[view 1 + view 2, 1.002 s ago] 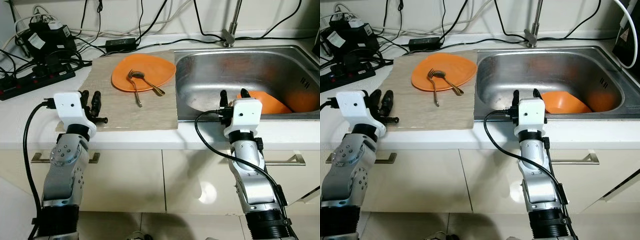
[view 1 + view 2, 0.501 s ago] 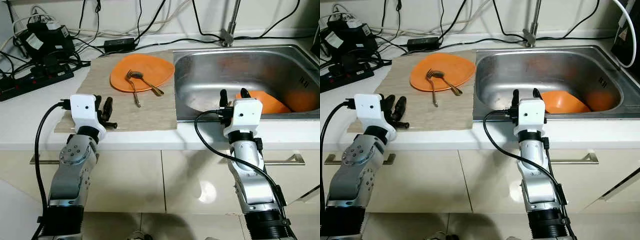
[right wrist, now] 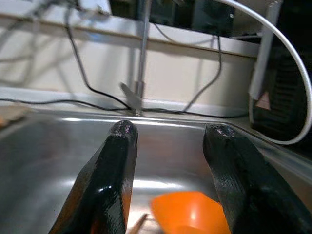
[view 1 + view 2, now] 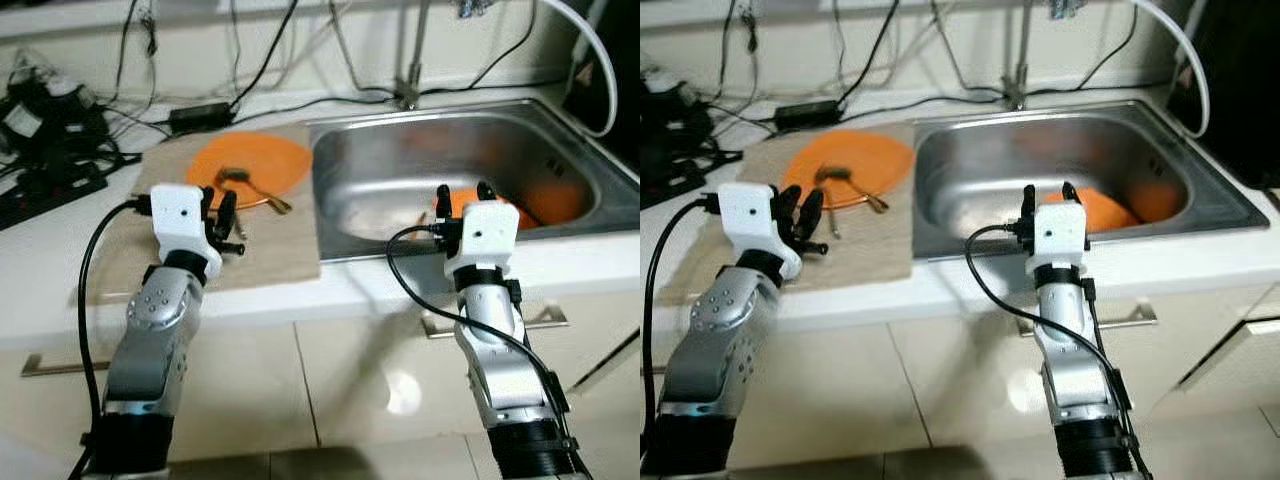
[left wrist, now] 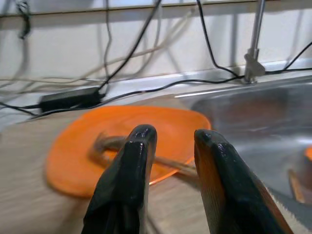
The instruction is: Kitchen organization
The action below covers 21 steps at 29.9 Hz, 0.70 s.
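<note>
Hovering over the beige mat (image 4: 262, 238) on the counter (image 4: 40, 262), my left gripper (image 5: 171, 141) held its jaws slightly spread and empty, aimed at the orange plate (image 4: 248, 163) just ahead, where a fork and a spoon (image 4: 248, 190) lay slanting across my line of reach. My right gripper (image 3: 170, 132), jaws spread and empty, faced into the sink (image 4: 400, 170) toward an orange bowl (image 3: 192, 210). I judged my left arm nearer the plate.
</note>
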Available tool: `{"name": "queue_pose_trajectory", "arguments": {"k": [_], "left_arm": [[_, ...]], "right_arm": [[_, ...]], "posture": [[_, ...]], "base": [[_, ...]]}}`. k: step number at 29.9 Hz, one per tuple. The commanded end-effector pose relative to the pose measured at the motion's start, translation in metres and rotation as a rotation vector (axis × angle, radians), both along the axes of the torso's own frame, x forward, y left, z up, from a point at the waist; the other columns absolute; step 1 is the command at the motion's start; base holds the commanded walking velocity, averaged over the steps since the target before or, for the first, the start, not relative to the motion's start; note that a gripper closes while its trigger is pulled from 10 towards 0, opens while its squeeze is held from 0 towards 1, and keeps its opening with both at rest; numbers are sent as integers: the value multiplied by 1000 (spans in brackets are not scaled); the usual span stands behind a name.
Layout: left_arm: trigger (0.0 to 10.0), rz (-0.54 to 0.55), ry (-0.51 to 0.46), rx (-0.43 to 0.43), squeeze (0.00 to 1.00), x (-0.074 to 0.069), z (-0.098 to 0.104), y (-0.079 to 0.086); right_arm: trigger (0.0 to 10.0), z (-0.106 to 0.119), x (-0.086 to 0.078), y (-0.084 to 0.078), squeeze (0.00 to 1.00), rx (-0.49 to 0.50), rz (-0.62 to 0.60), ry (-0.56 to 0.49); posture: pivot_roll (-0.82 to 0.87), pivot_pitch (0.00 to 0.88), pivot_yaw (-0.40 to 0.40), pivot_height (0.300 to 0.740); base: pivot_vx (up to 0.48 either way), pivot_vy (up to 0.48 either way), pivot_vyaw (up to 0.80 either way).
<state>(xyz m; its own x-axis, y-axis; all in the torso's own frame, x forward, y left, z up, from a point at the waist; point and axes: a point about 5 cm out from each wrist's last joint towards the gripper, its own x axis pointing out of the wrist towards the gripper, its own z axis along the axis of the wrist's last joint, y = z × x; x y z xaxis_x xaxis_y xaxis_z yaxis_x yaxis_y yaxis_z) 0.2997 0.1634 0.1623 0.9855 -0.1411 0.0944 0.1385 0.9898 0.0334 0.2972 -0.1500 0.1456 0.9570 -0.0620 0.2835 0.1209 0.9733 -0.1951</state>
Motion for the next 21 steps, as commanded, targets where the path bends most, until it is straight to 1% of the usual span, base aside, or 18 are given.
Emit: {"name": "queue_pose_trajectory", "arguments": {"k": [1,3,6,8,18,21], "left_arm": [[10000,17,-12,21,0,-1,4,6],[10000,18,-14,24,0,0,5,5],[10000,24,-14,2,0,1,7,4],[10000,29,-20,5,0,1,8,4],[10000,51,-18,24,0,2,7,2],[10000,93,-10,49,0,4,7,7]], "right_arm": [[10000,1,1,10,0,3,33,-7],[10000,0,1,11,0,1,32,-3],[10000,0,2,12,0,-2,35,-2],[10000,0,2,12,0,-2,38,-2],[10000,-2,4,15,0,-7,49,2],[10000,-2,4,16,0,-6,54,4]], "posture": [[-60,0,107,740],[-58,0,106,740],[-56,0,105,740],[-55,0,104,740],[-52,0,99,740],[-50,0,98,740]], "base": [[409,-247,0],[371,-300,0],[452,0,0],[480,0,0],[0,0,0],[0,0,0]]}}
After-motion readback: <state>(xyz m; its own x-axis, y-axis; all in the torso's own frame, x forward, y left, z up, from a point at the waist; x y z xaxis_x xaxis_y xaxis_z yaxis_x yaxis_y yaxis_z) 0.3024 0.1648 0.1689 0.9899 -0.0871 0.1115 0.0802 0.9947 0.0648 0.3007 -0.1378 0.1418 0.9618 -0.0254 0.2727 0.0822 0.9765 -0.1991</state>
